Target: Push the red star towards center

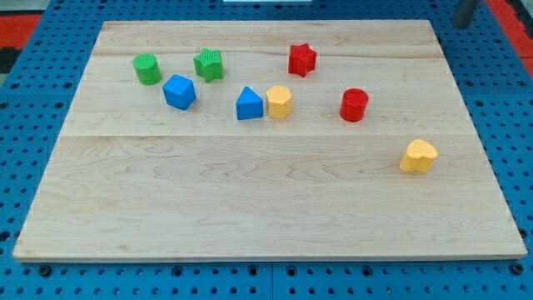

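The red star [302, 60] sits on the wooden board [266, 192] near the view's top, a little right of the middle. My tip [462, 25] shows at the view's top right corner, just past the board's top right edge, far to the right of the red star and apart from every block.
A red cylinder [354, 105] lies below and right of the star. A yellow block [279, 102] touches a blue block [249, 104]. A blue block [179, 92], a green star [209, 64] and a green cylinder [147, 69] lie at the left. A yellow heart [418, 156] lies at the right.
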Motion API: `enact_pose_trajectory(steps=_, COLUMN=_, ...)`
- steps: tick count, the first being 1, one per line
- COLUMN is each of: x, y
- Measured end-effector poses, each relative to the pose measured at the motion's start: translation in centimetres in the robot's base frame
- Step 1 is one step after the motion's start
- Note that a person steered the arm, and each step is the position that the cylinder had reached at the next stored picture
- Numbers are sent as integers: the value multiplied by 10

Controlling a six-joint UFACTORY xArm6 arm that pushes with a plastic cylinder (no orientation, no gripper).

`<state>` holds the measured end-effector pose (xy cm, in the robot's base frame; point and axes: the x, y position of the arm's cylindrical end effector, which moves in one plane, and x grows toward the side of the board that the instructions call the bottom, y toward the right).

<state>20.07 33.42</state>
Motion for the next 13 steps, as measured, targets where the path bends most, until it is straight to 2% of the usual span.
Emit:
enact_pose_trajectory(steps=3, x=-1, y=-14)
enact_pose_trajectory(steps=6, x=17, y=-22)
enact_pose_trajectory(steps=7, x=25, y=-57)
enact_pose_trajectory(steps=11, x=47, y=-271)
enact_pose_trajectory(steps=12, x=63, y=-301)
enact_pose_trajectory(steps=13, x=81, y=-301)
